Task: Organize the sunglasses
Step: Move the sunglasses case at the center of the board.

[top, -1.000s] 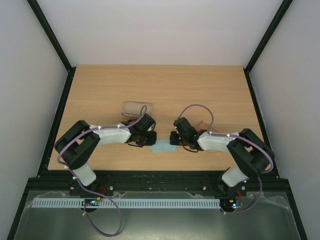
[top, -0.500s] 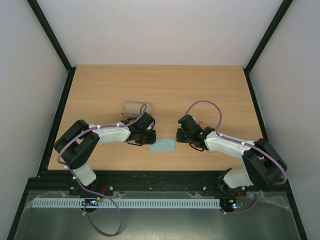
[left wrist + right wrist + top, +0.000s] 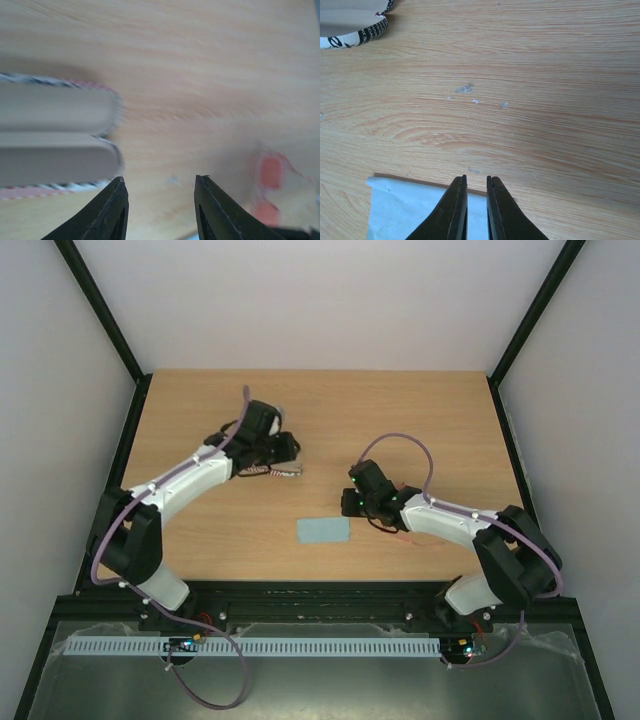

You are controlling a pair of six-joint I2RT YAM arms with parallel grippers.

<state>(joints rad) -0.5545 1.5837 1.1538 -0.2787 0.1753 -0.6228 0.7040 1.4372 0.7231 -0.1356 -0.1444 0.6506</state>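
Note:
The sunglasses show only as a thin red-orange line [image 3: 405, 537] beneath my right forearm, and as a blurred red shape [image 3: 270, 172] at the right of the left wrist view. The flag-patterned grey case [image 3: 283, 472] lies open on the table, its two halves [image 3: 55, 135] just left of my left gripper [image 3: 161, 179]. That gripper [image 3: 288, 452] is open with only bare wood between its fingers. My right gripper [image 3: 477, 177] hovers low over the far edge of the light blue cloth [image 3: 410, 210]. Its jaws stand a thin slit apart with nothing in them.
The cloth [image 3: 323, 530] lies flat near the table's front edge, between the two arms. A corner of the case [image 3: 355, 30] shows at the top left of the right wrist view. Black frame posts and white walls enclose the table.
My left arm has swung away from the cloth's left side, back and up to the case, and its jaws have opened. The right gripper has shifted slightly; the cloth lies flat.

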